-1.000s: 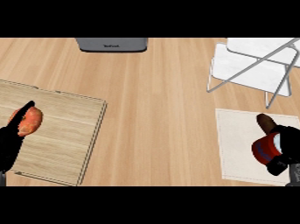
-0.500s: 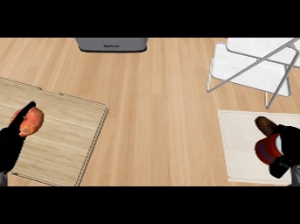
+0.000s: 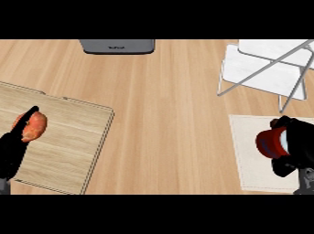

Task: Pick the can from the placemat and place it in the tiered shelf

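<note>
While the red cylindrical can point(image 3: 270, 142) is grasped by the curled fingers of the black right hand point(image 3: 306, 148), it is seen over the middle of the pale cream rectangular placemat point(image 3: 250, 169) — whether it is lifted off cannot be told. The white tiered shelf with grey metal legs point(image 3: 267, 68) is set well apart, at the upper right. The black left hand point(image 3: 2, 153) is rested open at the lower left — fingers up — over the wooden cutting board point(image 3: 71, 137), just beside an orange-red rounded item point(image 3: 33, 127).
</note>
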Available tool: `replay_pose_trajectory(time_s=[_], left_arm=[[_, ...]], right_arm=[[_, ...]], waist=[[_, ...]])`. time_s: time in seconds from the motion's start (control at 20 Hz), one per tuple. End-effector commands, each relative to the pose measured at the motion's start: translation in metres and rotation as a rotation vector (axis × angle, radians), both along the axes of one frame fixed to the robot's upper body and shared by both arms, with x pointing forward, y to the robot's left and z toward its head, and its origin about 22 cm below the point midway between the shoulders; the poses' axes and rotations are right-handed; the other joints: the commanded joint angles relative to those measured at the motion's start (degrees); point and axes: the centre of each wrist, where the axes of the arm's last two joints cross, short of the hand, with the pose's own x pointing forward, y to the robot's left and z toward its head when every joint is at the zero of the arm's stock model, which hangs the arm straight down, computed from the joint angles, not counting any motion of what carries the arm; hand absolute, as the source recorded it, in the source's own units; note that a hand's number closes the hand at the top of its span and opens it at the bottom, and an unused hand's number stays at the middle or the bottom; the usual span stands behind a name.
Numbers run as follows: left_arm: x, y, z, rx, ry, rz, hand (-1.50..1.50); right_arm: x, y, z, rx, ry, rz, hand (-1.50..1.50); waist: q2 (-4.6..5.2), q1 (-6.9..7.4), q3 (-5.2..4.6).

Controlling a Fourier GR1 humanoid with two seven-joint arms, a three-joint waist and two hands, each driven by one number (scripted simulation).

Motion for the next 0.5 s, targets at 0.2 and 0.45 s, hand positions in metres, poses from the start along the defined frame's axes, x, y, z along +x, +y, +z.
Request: replay_pose_trajectory(time_s=[0.2, 0.45], left_arm=[[0.004, 0.000, 0.014, 0.012, 0.016, -0.002, 0.00], [-0.006, -0.008, -0.013, -0.004, -0.002, -0.003, 0.00]], right_arm=[[0.019, 0.059, 0.045, 0.235, -0.160, 0.417, 1.50], [-0.006, 0.054, 0.104, 0.329, -0.246, 0.411, 1.50]], waist=[[-0.05, 0.58, 0.13], [-0.20, -0.81, 0.03]])
